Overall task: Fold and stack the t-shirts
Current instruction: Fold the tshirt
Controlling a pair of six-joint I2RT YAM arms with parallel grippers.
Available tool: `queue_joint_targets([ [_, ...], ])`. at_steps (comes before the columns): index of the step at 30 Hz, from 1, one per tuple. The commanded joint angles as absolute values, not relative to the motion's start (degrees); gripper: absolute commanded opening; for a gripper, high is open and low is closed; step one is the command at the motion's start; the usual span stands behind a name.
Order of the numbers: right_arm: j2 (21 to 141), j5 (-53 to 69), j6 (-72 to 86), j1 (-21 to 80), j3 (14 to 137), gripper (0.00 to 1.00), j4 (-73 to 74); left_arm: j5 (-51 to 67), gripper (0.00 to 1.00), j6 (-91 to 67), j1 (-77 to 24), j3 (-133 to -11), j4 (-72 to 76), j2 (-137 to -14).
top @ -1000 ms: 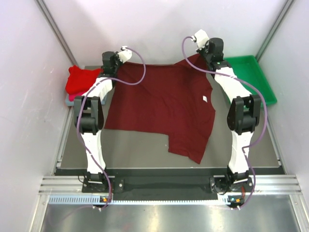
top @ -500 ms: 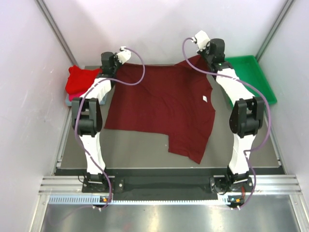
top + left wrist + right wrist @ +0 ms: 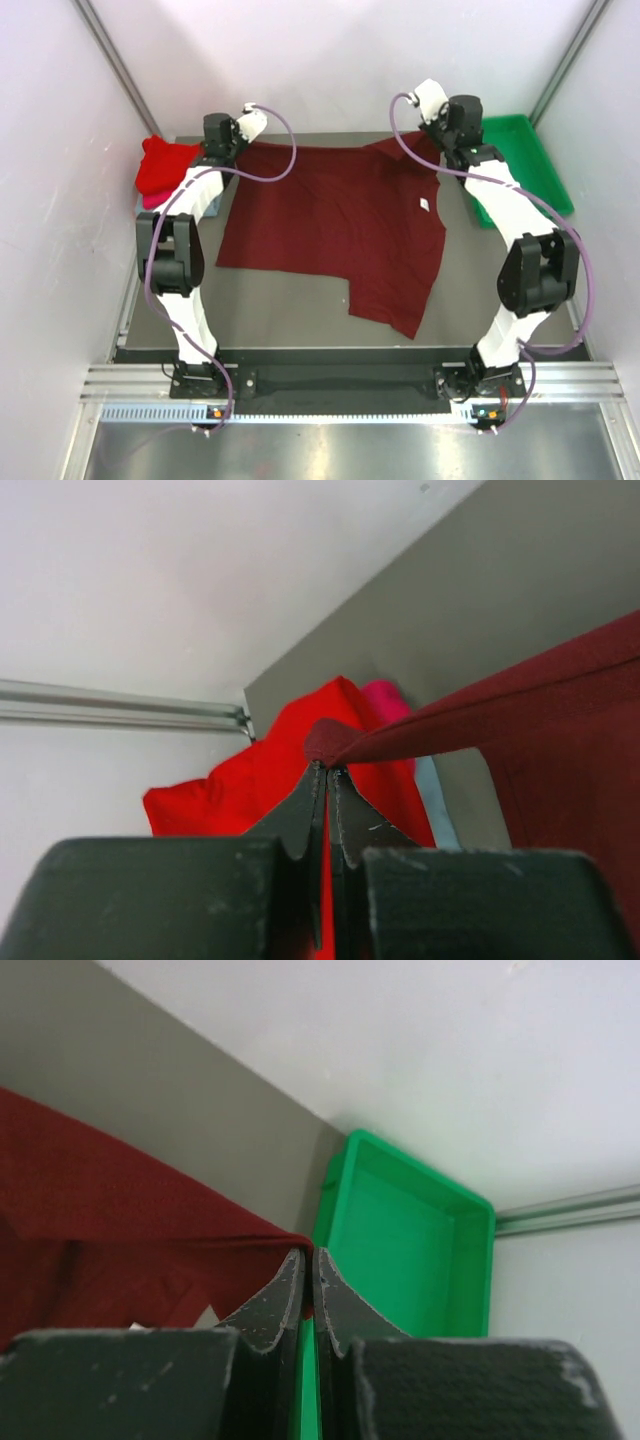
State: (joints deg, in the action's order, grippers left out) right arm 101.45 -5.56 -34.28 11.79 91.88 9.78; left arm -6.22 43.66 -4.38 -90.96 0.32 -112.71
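1. The left hand [image 3: 327, 772] is pinched tight on the far-left corner of the dark maroon t-shirt [image 3: 340, 225], jaws basically closed with only cloth between them. That arm is stretched way out toward the far left of the desk [image 3: 290, 300].
2. The right hand [image 3: 308, 1257] is the same deal. It's clamped on the shirt's far-right corner, arm reaching to the far right, just beside the green tray [image 3: 520, 150].
3. The shirt's far edge is pulled into a pretty straight line between the two hands. The rest lies spread over the middle of the desk, with the near-right part running down to a point toward the near edge.
4. The bright red t-shirt [image 3: 250, 780] sits bunched in the far-left corner, just past the left hand, with the pink t-shirt [image 3: 385, 702] and grey-blue t-shirt [image 3: 440, 805] peeking out beside it.
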Motion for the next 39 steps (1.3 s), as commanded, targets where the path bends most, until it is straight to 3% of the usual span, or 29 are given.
queue_joint_targets([
  [1,96.77,-4.66,-33.22,12.04,89.13,0.0,10.98,-5.1,0.0,40.7,-3.69,-90.62,-5.08,-108.98],
  [11,90.97,-2.81,-32.17,12.39,81.48,0.0,14.41,-2.99,0.0,35.95,-2.99,-91.15,-18.79,-108.72],
  [39,84.81,1.67,-29.18,18.11,66.01,0.0,20.04,-5.45,0.0,33.4,-2.72,-87.54,-27.95,-112.41],
])
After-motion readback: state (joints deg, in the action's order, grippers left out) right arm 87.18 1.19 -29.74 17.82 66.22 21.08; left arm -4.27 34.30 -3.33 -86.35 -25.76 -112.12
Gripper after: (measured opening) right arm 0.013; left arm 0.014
